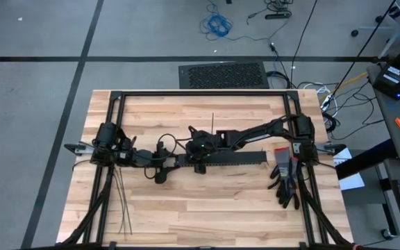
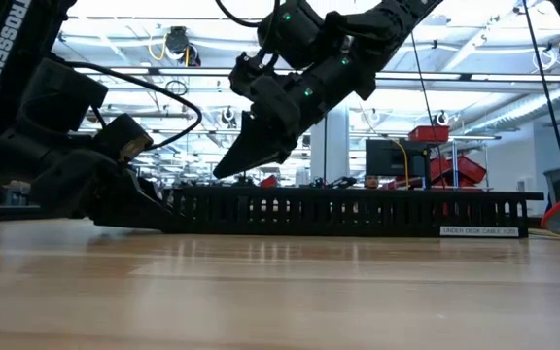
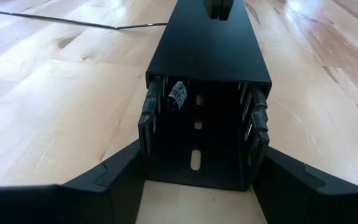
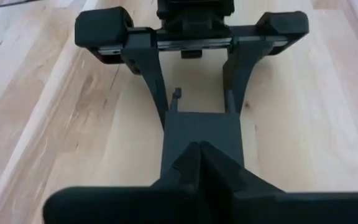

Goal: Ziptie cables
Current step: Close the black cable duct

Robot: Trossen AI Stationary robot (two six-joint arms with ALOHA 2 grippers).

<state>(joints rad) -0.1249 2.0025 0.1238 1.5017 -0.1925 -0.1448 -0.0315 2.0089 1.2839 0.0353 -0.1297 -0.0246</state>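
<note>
A long black slotted duct (image 1: 235,159) lies across the table's middle. My left gripper (image 3: 201,118) is at the duct's left end (image 1: 172,162), one finger on each side wall. My right gripper (image 4: 199,152) is shut and slants down toward the left over the duct's flat cover (image 4: 201,127), near that same end; in the low view its tip (image 2: 220,175) is just above the duct (image 2: 358,209). No coloured wires show; a small white-printed thing (image 3: 178,94) sits inside the duct. Several zipties (image 1: 121,205) lie near the table's left near corner; one (image 1: 212,123) lies beyond the duct. My left gripper holds the duct's open left end (image 3: 197,81) between its two fingers (image 3: 149,118), one on the outside of each side wall. It comes level from the table's left, along the duct. The duct rests on the table. My right gripper's shut tips are over the duct's cover; I cannot tell whether they touch.
A pair of dark gloves (image 1: 287,179) lies by the right arm's base. A black frame (image 1: 203,94) runs round the table's far and side edges. One ziptie (image 3: 73,23) lies on bare wood beside the duct. There is open wood near the table's near edge (image 1: 214,215).
</note>
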